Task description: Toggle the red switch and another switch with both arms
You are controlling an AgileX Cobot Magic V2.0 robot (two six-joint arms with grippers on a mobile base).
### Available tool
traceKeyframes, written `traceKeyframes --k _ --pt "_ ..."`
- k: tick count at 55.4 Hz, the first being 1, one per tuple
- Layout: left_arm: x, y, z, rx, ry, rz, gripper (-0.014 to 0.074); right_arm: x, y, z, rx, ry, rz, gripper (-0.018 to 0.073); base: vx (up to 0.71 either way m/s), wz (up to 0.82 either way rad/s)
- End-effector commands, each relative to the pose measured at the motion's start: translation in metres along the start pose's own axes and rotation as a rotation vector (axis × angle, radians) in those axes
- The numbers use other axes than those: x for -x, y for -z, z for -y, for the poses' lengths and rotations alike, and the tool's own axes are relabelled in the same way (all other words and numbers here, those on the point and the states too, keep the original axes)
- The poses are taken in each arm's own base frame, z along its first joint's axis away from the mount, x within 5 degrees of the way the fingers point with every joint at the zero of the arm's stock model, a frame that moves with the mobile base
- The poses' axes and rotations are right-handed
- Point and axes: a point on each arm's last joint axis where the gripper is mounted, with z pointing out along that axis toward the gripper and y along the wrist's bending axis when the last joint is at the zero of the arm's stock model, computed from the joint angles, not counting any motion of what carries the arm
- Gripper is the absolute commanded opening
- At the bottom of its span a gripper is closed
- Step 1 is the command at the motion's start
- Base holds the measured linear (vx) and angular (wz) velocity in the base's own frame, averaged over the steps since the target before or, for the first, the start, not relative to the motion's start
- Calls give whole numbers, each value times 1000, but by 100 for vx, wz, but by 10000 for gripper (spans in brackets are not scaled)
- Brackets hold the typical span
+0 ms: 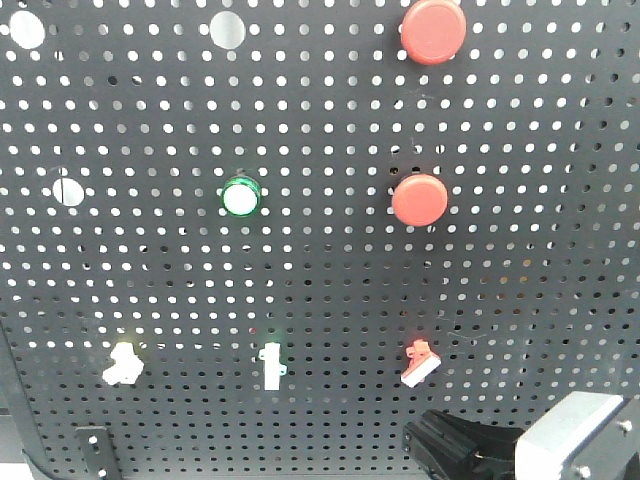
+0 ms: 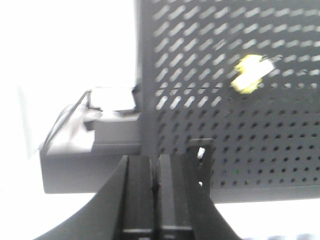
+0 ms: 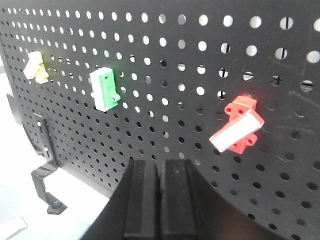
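Note:
The red switch (image 1: 421,362) sits low on the right of the black pegboard (image 1: 320,270), its white lever tilted; the right wrist view shows this red switch (image 3: 239,127) up and to the right of my right gripper (image 3: 160,167), whose jaws are pressed together and hold nothing. In the front view the right gripper (image 1: 420,438) is just below the red switch and apart from it. The pale yellow switch (image 1: 122,364) is at the lower left. In the left wrist view the yellow switch (image 2: 251,74) lies up and right of my shut, empty left gripper (image 2: 156,167).
A white toggle with a green base (image 1: 271,365) stands between the two switches. Two big round red buttons (image 1: 420,199) and a green-ringed button (image 1: 240,196) sit higher on the board. A black foot bracket (image 3: 42,165) holds the board's lower left edge. A silver-grey block (image 1: 575,440) belongs to the right arm.

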Motion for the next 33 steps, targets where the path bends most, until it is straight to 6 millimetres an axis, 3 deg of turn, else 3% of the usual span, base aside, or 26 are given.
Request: traceKeyframes --k 1,9,33 --pt "-5 4 -1 3 37 15 1 20 1 -1 13 6 128 -6 0 0" --pt "-11 3 -1 7 24 -48 1 20 1 -1 13 6 127 -6 0 0" --pt "-9 3 -1 4 25 -28 3 20 1 -1 13 6 127 -6 0 0"
